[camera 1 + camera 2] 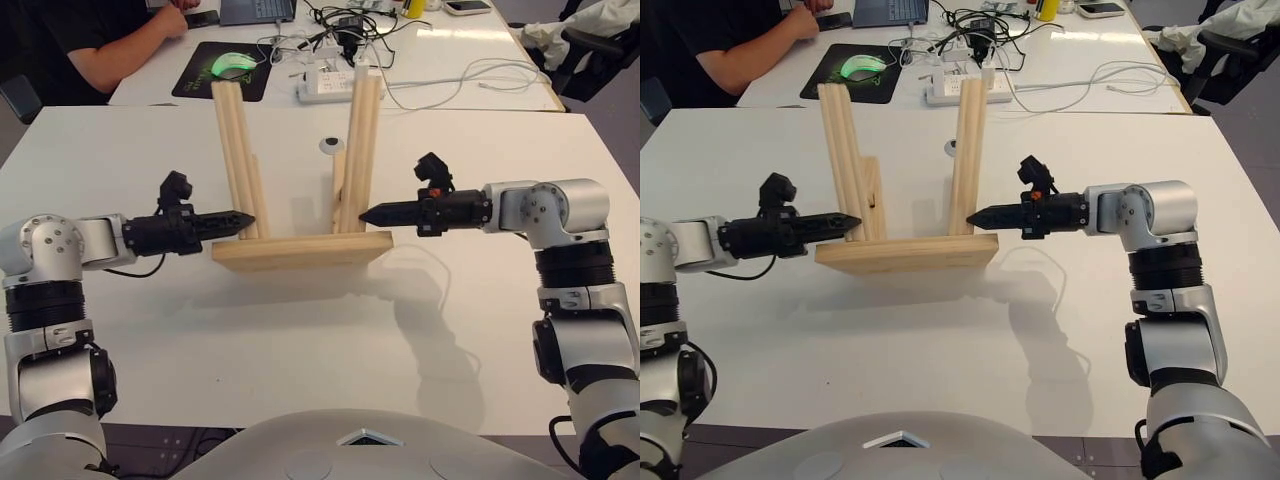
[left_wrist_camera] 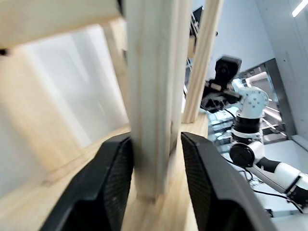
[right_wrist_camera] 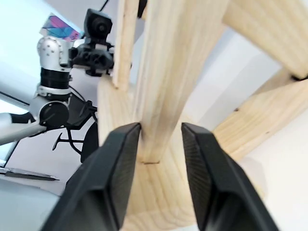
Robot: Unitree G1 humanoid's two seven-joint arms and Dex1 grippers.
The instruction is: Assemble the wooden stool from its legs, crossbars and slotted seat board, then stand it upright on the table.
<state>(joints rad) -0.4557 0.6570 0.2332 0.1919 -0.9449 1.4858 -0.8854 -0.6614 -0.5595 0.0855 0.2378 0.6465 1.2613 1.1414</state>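
**Operator:** Now, where does the assembly sit?

**Technician:** The white surface (image 1: 300, 350) carries the stool (image 1: 300, 190) near its centre, lying on its side. The seat board (image 1: 300, 250) stands on its edge on the surface and the legs point away from the robot.

**Operator:** State of each hand?

**Technician:** The left hand (image 1: 248, 218) lies at 9 o'clock of the stool. It is closed on the left-side leg (image 2: 149, 96) just beyond the seat board, with one finger on each side face. The right hand (image 1: 365, 213) lies at 3 o'clock and is closed in the same way on the right-side leg (image 3: 168, 72).

**Operator:** Which relation governs the coming move?

**Technician:** Both hands are level and face each other across the stool, each equally near its own leg. The seat board's long axis runs from 9 to 3 o'clock, along the line joining the hands. Judgement: turning the stool about that line would bring the legs down onto the surface. Unequal lift between the arms would likely twist the frame.
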